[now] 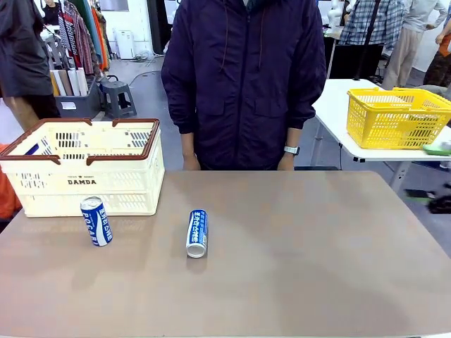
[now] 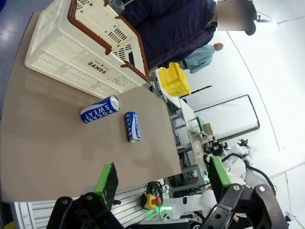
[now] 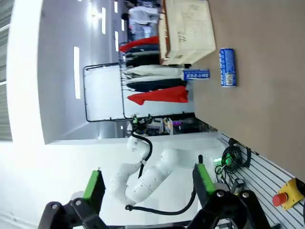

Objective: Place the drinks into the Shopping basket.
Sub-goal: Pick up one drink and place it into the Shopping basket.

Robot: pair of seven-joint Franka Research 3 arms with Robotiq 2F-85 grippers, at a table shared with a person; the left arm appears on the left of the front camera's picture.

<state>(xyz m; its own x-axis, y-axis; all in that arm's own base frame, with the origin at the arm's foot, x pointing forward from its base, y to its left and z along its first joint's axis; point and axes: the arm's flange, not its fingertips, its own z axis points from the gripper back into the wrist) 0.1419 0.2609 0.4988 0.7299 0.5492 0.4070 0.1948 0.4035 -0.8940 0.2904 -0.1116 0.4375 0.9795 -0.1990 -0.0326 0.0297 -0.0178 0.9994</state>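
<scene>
Your left gripper (image 2: 162,177) and right gripper (image 3: 147,183) were wide, empty. On the desk (image 1: 317,267), an upright can (image 1: 96,221) stood beside the Shopping basket (image 1: 84,182); a second can (image 1: 197,233) lay near.

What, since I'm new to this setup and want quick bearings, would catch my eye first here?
The cream DAMDA basket stands at the left of the table, with an upright blue-and-white can just before it and a second can lying near the middle. Across the table stands a person in a dark jacket; a yellow basket sits far right.
</scene>
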